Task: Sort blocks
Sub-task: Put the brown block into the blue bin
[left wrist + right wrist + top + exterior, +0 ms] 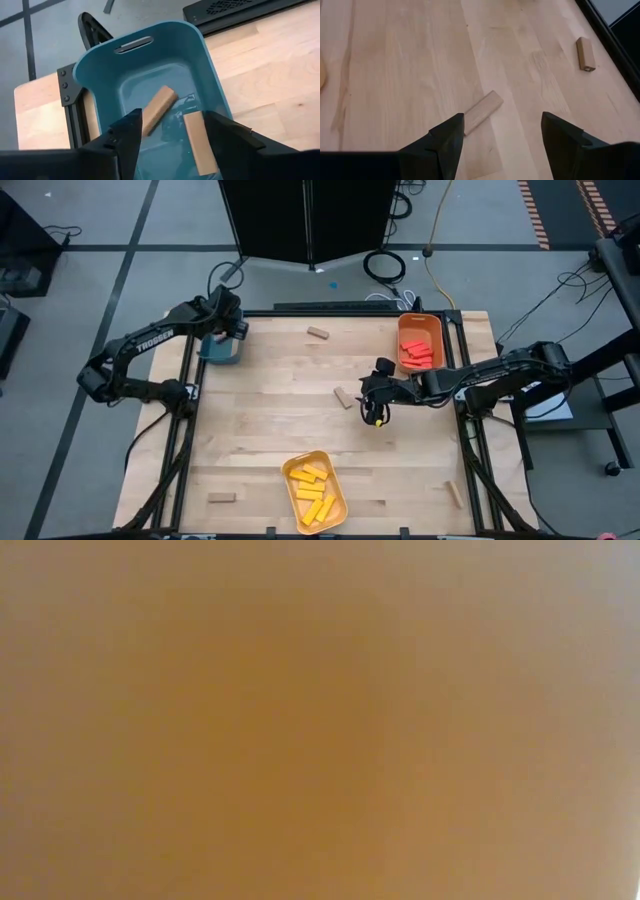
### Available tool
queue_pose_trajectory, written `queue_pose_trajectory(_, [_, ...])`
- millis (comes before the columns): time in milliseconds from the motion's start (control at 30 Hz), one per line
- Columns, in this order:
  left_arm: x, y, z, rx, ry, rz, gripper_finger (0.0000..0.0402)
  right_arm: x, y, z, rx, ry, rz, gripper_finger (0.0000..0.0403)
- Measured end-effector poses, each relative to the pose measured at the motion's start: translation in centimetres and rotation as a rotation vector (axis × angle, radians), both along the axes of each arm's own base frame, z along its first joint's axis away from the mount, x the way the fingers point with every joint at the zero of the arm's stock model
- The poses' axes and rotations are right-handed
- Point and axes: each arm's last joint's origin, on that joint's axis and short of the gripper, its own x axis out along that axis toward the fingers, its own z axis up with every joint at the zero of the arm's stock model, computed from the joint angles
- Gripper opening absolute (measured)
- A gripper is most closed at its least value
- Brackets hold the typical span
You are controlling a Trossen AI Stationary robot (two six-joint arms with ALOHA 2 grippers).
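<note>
High view: left gripper (222,330) hovering over teal tray (213,352) at table's (270,430) far left corner, fingers spread, pinching nothing. Left wrist view: two tan blocks (159,109) lying inside tray, beneath and between its fingers. Right gripper (372,402) hanging mid-table, fingers spread, empty; tan block (344,397) lying just beside it, toward table centre. Red blocks (419,352) sitting in orange tray (402,330), yellow blocks (312,488) in yellow tray (340,498). Loose tan blocks lying elsewhere on table.
</note>
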Motion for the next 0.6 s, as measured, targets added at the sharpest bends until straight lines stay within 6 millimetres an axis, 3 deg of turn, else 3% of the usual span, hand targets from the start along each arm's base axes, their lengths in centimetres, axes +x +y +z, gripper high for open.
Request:
queue_pose_trajectory(300, [0.7,0.1,0.1,-0.016,-0.059,-0.135,0.0214,0.0,0.0,0.0,-0.039,0.013,0.038,0.0203])
queue_pose_trajectory(467, [4.0,-0.6,1.2,0.048,-0.289,-0.397,0.0214,0.2,0.1,0.2,-0.001,-0.008,0.05,0.0203])
queue_pose_trajectory(600, [6.7,-1.8,2.5,0.154,-0.419,-0.61,0.0214,0.5,0.6,1.2,0.168,-0.002,0.12,0.0203])
